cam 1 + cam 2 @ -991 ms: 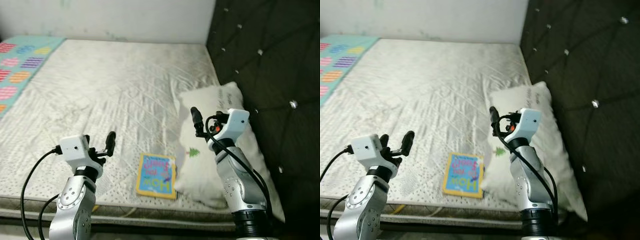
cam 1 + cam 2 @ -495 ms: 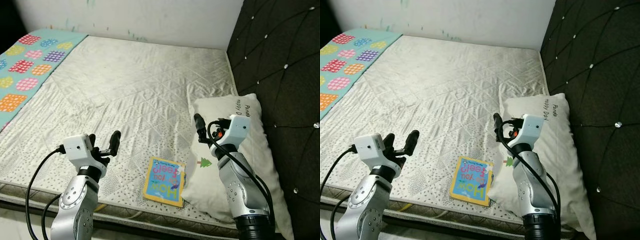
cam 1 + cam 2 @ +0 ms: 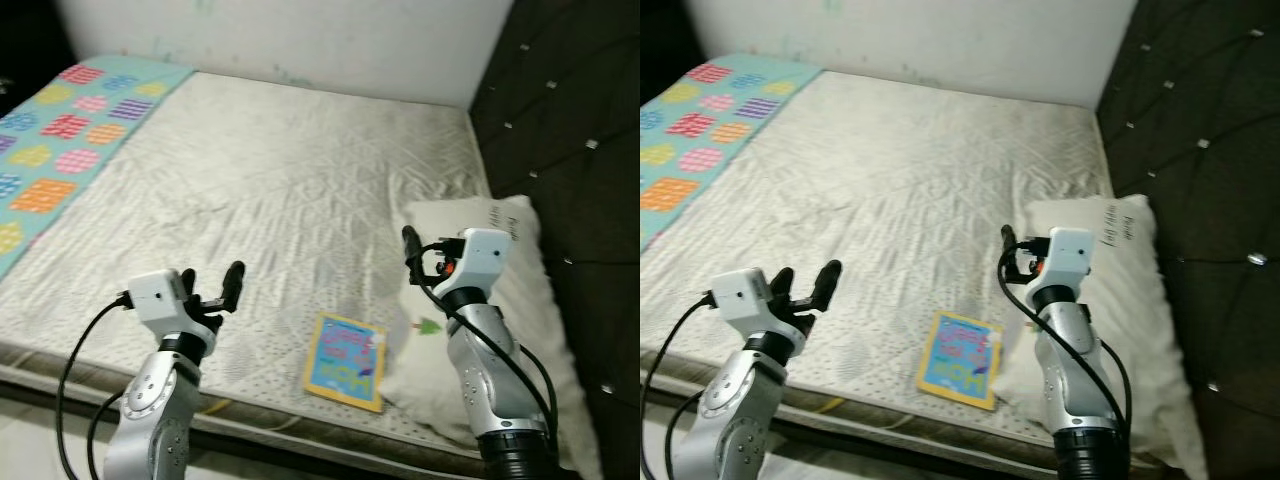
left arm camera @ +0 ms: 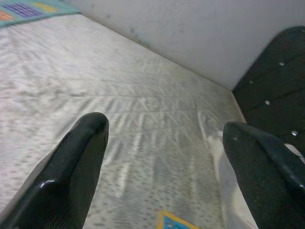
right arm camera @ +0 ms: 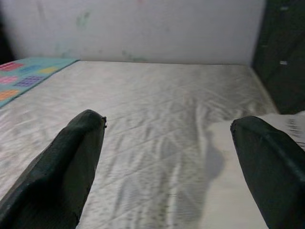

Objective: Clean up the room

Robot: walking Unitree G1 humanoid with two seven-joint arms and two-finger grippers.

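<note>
One book lay flat near the mattress edge, between the two grippers and lower than both, touching the single pillow. It looked thin, stiff and light; a free edge seemed the best hold. The left gripper and the right gripper both hovered spread wide, holding nothing

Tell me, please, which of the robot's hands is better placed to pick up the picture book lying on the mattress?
Probably the right hand: it hangs open well above and a little to the right of the picture book beside the pillow. The left hand, also open, sits farther off across the mattress.
</note>
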